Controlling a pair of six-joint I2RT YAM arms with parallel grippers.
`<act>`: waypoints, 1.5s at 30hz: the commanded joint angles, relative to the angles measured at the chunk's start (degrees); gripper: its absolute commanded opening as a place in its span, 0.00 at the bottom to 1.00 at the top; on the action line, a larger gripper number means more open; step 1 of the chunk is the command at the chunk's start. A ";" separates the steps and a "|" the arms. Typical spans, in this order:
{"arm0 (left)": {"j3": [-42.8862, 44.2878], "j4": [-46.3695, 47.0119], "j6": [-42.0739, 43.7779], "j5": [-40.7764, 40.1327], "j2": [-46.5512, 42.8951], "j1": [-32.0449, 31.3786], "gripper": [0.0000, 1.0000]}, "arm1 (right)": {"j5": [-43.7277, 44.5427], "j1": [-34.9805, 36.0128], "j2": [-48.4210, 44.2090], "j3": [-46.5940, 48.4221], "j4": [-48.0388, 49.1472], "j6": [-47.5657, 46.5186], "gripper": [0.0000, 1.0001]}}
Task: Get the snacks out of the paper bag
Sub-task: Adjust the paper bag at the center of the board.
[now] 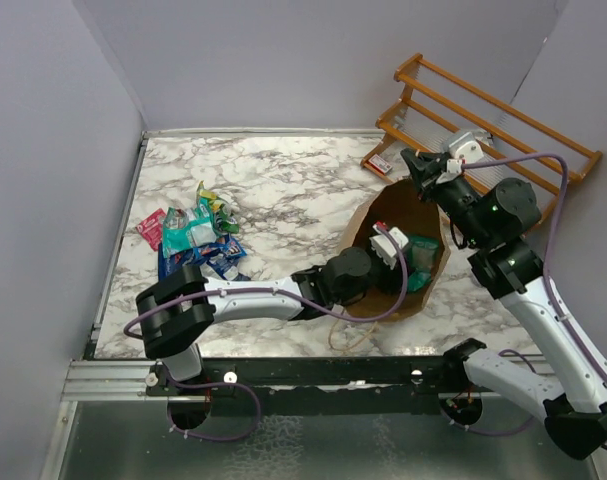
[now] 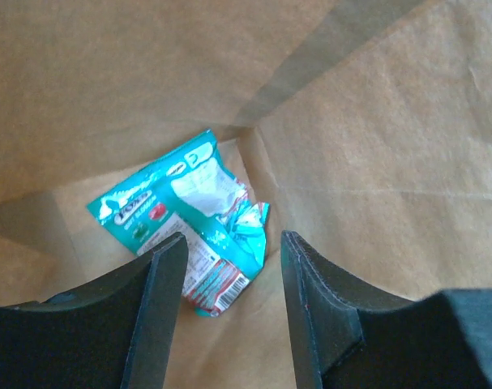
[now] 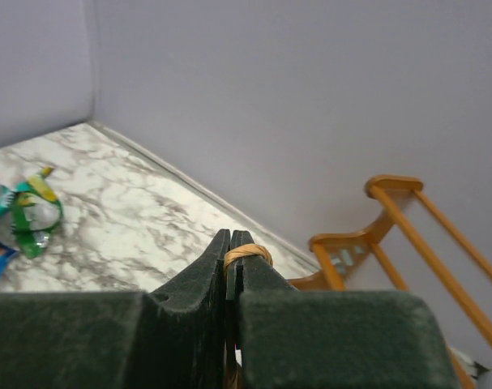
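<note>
Left fingers standing open inside paper bag, hovering over teal snack packet. Right fingers pinching bag handle shut. Other snacks lying on tabletop.

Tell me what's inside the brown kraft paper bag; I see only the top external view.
Observer: Left wrist view: one crumpled teal foil packet with white and red print on the floor of the brown kraft paper bag.
Operator: Left claw closed on it?
Observer: No, the left claw is open, lined up over the packet's near end.
Operator: What's the right claw gripping?
Observer: The right claw is shut on a tan twisted-paper loop handle.
</note>
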 commanded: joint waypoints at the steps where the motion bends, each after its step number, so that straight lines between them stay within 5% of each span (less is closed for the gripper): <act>1: 1.07 1.09 -1.86 3.91 0.62 1.91 0.53 | 6.44 -0.02 2.18 6.78 1.47 -11.18 0.02; 6: 0.74 1.09 -2.02 5.52 -0.10 2.94 0.53 | 5.29 -0.02 3.66 9.98 -0.29 -11.55 0.02; 14: -3.51 -0.11 -3.25 6.64 -3.93 3.62 0.61 | -31.21 -0.02 -4.72 -11.29 9.82 3.35 0.02; 16: -5.74 -0.67 -4.39 7.27 -5.86 3.65 0.63 | -34.56 -0.02 -4.71 -14.59 12.02 8.97 0.02; 27: -20.88 2.18 -6.57 2.66 -18.81 1.69 0.62 | -37.67 0.00 -0.92 -17.80 23.48 26.11 0.02; 45: -21.74 10.84 -2.76 -12.56 -8.37 -0.62 0.44 | -33.45 1.12 -3.63 -14.11 22.10 43.16 0.02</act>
